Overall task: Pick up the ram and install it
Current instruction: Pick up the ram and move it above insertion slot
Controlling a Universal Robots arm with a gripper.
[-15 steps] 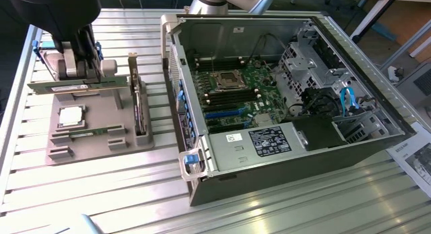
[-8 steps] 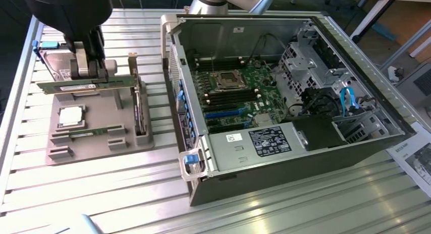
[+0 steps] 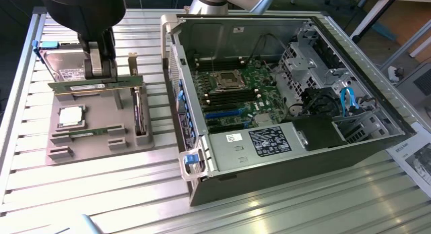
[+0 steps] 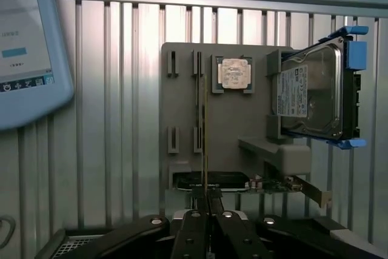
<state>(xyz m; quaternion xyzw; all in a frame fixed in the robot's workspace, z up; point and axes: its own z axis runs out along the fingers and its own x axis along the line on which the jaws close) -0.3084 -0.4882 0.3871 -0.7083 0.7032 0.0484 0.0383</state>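
Gripper [image 3: 101,75]: clamped narrow on the ram [image 3: 75,86], upper left of the exterior view (over the grey tray [image 3: 94,151]).
Ram label: white sticker, print unreadable.

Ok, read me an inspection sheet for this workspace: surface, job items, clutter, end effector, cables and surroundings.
Surface: slatted metal table.
Job's things: the ram, held level over the grey holder; open computer case with motherboard on the exterior view's right.
Clutter: second green stick, CPU chip, hard drive and upright expansion card, all on the holder.
Grippers: end effector shut on the ram.
Cables: blue cables inside the case.
Surroundings: blue-edged screen device, seen in the wrist view.
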